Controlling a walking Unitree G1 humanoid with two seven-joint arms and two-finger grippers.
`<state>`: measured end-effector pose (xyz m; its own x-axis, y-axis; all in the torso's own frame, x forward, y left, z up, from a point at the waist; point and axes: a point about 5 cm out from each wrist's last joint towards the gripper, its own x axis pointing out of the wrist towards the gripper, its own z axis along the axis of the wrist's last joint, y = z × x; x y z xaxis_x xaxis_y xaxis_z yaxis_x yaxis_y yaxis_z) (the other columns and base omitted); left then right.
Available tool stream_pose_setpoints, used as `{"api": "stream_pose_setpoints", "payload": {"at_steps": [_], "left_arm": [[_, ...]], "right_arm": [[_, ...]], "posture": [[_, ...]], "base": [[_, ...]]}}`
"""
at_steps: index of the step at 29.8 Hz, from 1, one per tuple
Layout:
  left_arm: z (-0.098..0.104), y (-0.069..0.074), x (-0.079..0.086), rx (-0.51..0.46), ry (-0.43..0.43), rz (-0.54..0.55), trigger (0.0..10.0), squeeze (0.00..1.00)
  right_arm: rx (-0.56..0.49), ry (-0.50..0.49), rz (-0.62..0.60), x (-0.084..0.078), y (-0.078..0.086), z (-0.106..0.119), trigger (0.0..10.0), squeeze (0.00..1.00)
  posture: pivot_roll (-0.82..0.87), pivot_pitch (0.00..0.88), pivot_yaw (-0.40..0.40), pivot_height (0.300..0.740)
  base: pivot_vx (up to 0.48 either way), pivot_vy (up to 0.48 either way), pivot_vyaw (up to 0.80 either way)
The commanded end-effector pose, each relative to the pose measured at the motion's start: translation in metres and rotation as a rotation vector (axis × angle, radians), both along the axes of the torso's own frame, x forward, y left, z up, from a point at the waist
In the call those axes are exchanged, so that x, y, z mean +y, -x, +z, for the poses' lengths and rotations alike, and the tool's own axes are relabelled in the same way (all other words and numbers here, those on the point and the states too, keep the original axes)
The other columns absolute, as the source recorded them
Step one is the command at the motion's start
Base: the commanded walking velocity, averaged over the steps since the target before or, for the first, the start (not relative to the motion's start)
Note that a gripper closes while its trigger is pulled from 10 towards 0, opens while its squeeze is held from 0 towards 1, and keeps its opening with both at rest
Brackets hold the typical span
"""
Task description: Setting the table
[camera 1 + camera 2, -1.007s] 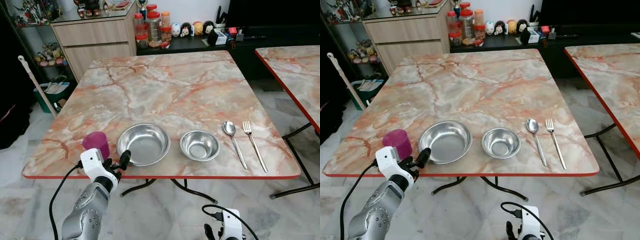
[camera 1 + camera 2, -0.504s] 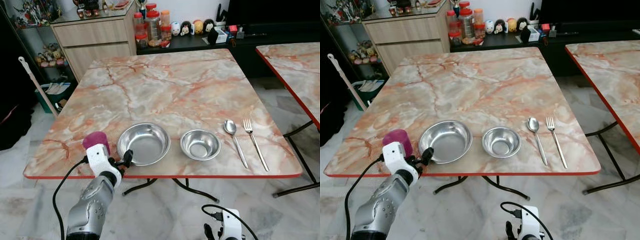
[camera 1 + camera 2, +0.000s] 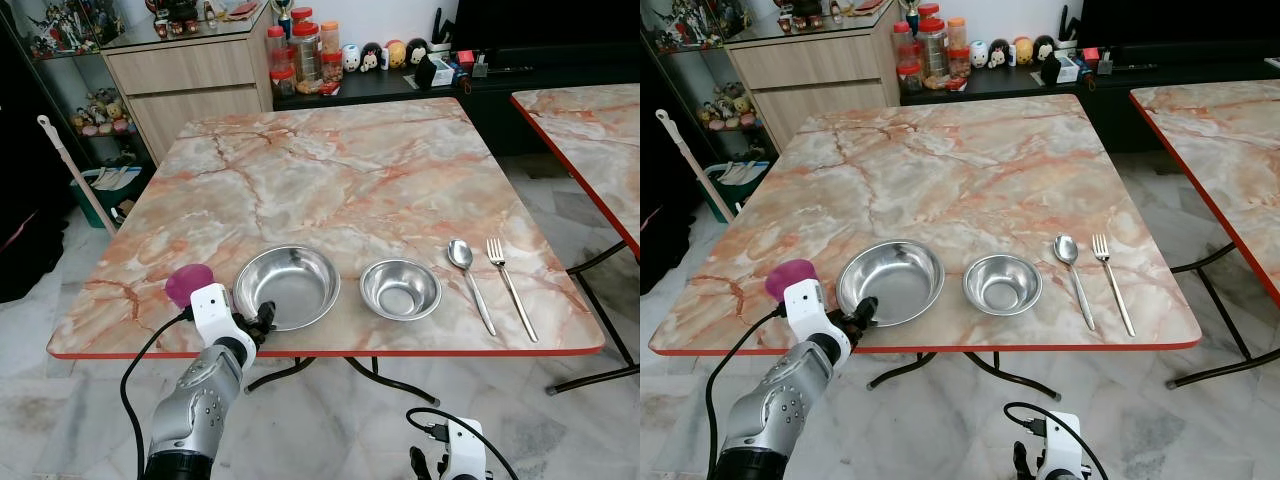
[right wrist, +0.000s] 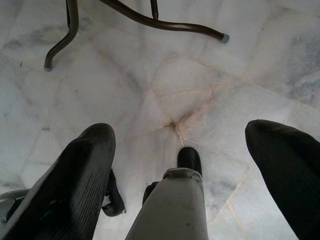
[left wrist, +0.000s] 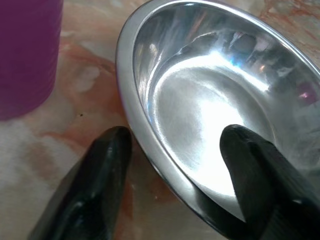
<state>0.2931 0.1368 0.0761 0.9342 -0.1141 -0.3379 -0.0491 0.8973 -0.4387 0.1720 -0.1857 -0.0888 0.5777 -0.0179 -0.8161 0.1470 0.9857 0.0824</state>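
left end effector (image 5: 172, 142) spread open, we've got one finger inside the big steel bowl (image 3: 287, 287), one outside its rim | purple cup (image 3: 186, 284) just beside | bowl near bench (image 3: 330, 170) front edge | right end effector (image 4: 182, 160) open over floor

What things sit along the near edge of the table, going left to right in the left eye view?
Purple cup → robot's left gripper at the rim of the large steel bowl → small steel bowl → spoon → fork.
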Motion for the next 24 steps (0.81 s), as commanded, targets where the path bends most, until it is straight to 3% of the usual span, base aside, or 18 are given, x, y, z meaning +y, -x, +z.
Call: {"api": "stream_pose_setpoints", "payload": {"at_steps": [1,24], "left_arm": [[-0.001,-0.001,0.002,0.02,-0.013,0.009,0.0,0.0],[0.011,-0.004,0.011,-0.021,-0.026,0.067,0.0,0.0]], "right_arm": [[-0.004,-0.006,-0.006,0.002,-0.001,0.0,10.0,0.0],[-0.015,-0.008,0.004,0.003,-0.008,0.003,10.0,0.0]], "posture": [[-0.15,0.0,0.096,0.74],[-0.13,0.0,0.081,0.74]], "base": [[0.0,0.0,0.0],[0.0,0.0,0.0]]}}
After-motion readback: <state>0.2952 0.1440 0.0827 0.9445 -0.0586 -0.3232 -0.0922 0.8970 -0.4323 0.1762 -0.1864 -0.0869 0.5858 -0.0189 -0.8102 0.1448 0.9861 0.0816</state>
